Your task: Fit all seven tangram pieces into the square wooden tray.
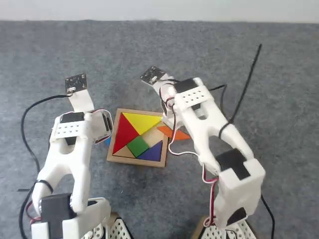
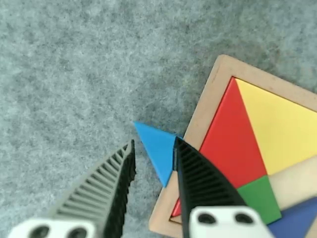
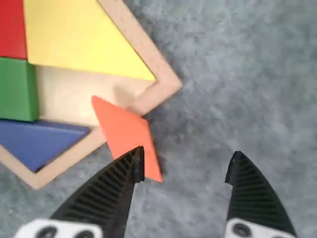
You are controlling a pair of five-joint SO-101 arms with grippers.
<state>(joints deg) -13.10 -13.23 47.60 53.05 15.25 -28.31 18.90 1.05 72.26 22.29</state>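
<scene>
1. The left gripper (image 2: pixel 153 142) is low over the grey carpet by the left side of the tray (image 2: pixel 210 94). Its fingers are spread apart and are not holding anything. One finger is over the carpet and the other is over the tray's rim.
2. The light blue triangle (image 2: pixel 158 148) lies flat on the carpet between those two fingers. It touches the outside of the rim, so it is not in the tray yet.
3. Four pieces sit flat inside the tray: the red triangle (image 1: pixel 122 133), the yellow triangle (image 1: pixel 142 122), the green square (image 1: pixel 138 146) and the dark blue triangle (image 1: pixel 153 151).
4. There is a bare wooden gap (image 3: pixel 74 94) between the yellow triangle and the dark blue triangle. I think it needs filling next.
5. The orange piece (image 3: pixel 124 129) lies across the right rim. One corner pokes into the gap and the rest hangs out over the carpet, so it is only partly in.
6. The right gripper (image 3: pixel 187 151) is open wide and holds nothing. One fingertip is right at the orange piece, and the other is over the carpet.
7. So I think the job is a bit more than half done, with at least two pieces left to place.
8. I can only count six pieces. There is a pale patch in the tray's near left corner, and I cannot tell if it is a wood-coloured piece or bare tray.
</scene>
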